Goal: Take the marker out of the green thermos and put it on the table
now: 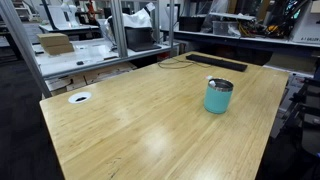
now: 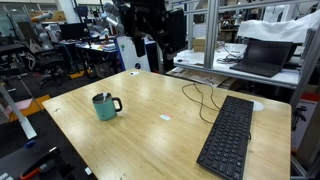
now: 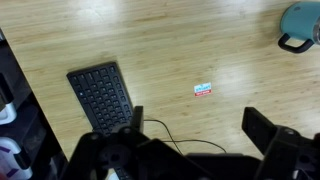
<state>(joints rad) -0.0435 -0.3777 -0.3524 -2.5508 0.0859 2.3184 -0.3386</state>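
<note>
The green thermos point(image 1: 218, 96) stands upright on the light wood table point(image 1: 140, 130). It also shows in an exterior view point(image 2: 105, 106), with a side handle, and at the top right of the wrist view point(image 3: 300, 25). I cannot make out the marker; only a small light bit shows at the thermos rim. My gripper point(image 3: 200, 125) is open and empty, high above the table point(image 3: 180, 50) between the keyboard and the thermos. In an exterior view the gripper point(image 2: 148, 35) hangs above the table's far side.
A black keyboard point(image 2: 228, 135) with a looping cable lies on the table, also in the wrist view point(image 3: 100, 95). A small sticker point(image 3: 203, 89) lies mid-table. A round white-ringed hole point(image 1: 79, 98) is near one corner. Workbenches with a laptop point(image 2: 262, 55) stand behind.
</note>
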